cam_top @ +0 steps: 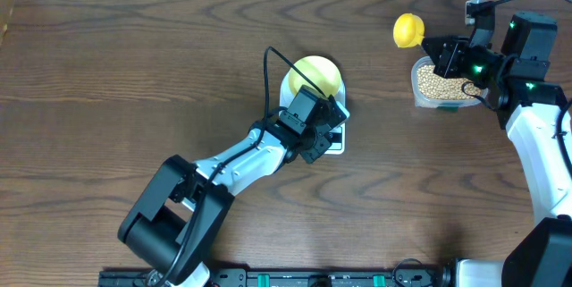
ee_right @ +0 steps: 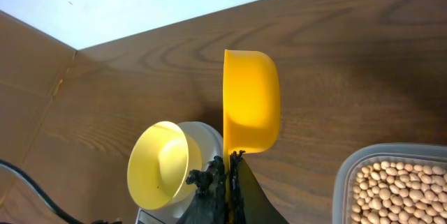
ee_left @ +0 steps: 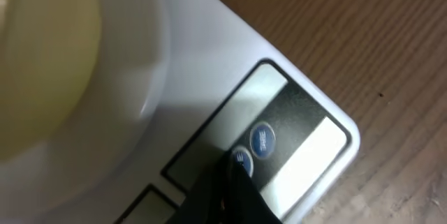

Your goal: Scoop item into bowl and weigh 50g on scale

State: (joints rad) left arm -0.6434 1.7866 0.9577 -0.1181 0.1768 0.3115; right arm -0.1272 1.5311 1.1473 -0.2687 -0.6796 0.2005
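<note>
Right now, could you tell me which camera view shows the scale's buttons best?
The left wrist view: the scale fills it, both round buttons visible. Overhead, the left gripper and bowl cover most of it; the right wrist shows only a sliver behind the bowl.

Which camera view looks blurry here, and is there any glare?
Left wrist view: softest, the bowl a pale blur, the scale with a faint sheen. Right wrist view: scoop and beans crisp. Overhead view: sharp, evenly lit.
</note>
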